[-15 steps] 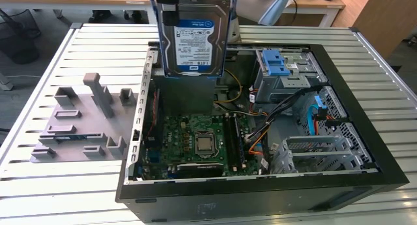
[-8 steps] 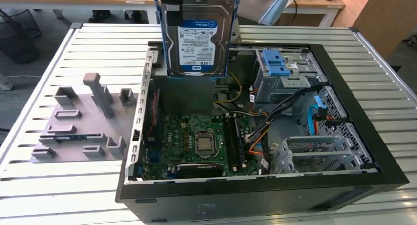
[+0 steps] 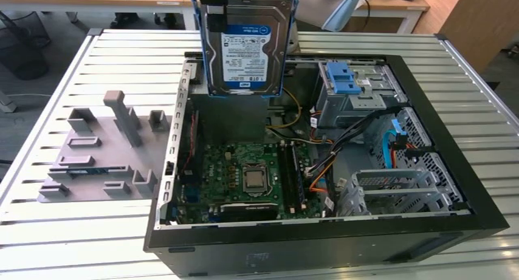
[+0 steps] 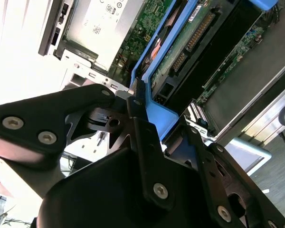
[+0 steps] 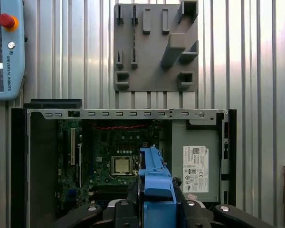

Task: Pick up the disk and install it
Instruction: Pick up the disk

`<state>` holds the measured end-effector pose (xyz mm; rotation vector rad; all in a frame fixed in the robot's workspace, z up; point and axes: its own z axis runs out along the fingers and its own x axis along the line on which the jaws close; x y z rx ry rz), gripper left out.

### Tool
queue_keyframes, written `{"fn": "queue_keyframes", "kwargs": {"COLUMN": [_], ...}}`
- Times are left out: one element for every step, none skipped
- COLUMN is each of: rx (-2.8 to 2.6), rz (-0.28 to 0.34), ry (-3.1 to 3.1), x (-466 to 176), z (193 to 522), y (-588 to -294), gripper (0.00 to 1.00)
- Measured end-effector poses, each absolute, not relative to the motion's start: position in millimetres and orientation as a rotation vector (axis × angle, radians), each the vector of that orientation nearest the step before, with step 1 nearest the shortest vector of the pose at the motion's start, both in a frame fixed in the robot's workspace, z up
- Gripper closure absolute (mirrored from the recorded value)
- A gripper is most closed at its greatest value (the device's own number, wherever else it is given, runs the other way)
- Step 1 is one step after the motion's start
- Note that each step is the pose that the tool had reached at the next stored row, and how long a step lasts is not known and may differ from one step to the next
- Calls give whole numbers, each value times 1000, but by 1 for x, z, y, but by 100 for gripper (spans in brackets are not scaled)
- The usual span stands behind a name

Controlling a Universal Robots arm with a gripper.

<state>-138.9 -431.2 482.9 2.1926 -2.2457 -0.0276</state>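
Gripper [image 5: 156,195]: black fingers [image 5: 133,194] clamped on the blue carrier frame.
Disk [image 3: 245,49]: held upright in the air, label towards the exterior view, above the far end of the open computer case [image 3: 454,222].
Motherboard [image 3: 243,177]: exposed inside the case.
Grey fixture plate [image 3: 97,158]: on the slatted table [image 3: 65,249], at the exterior view's left of the case.

White-and-blue printed label [image 3: 243,55] on the disk [image 3: 253,11], small white printed label [image 5: 195,162] on the grey metal box [image 5: 179,142], line of lettering on the light-blue pendant [image 5: 7,57], wording not transcribed.
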Motion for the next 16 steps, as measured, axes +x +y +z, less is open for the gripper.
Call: {"fn": "queue_keyframes", "kwargs": {"rx": [2193, 2193, 2193, 2193, 2192, 2192, 2192, 2192, 2192, 2192, 2192, 2192, 2192, 2192, 2192, 2192], "rz": [-28, -28, -28, -28, -28, -28, -28, -28, -28, -28, -28, -28, -28, -28, -28, -28], "ry": [-2245, -2246, -2246, -2246, -2246, -2246, -2246, -2246, -2246, -2246, -2246, -2246, -2246, -2246, -2245, -2245], "x": [-139, -138, -137, -136, -135, -133, -131, -129, -127, -126, -124, -122, -120, -119, -117, -115], "z": [483, 483, 483, 483, 483, 483, 483, 483, 483, 483, 483, 483, 483, 483, 483, 483], "y": [-431, -432, -432, -433, -433, -434, -435, -435, -436, -436, -437, -438, -438, -439, -440, -441], "gripper": [64, 64, 64, 64, 64, 64, 64, 64, 64, 64, 64, 64, 64, 64, 64, 64]}}
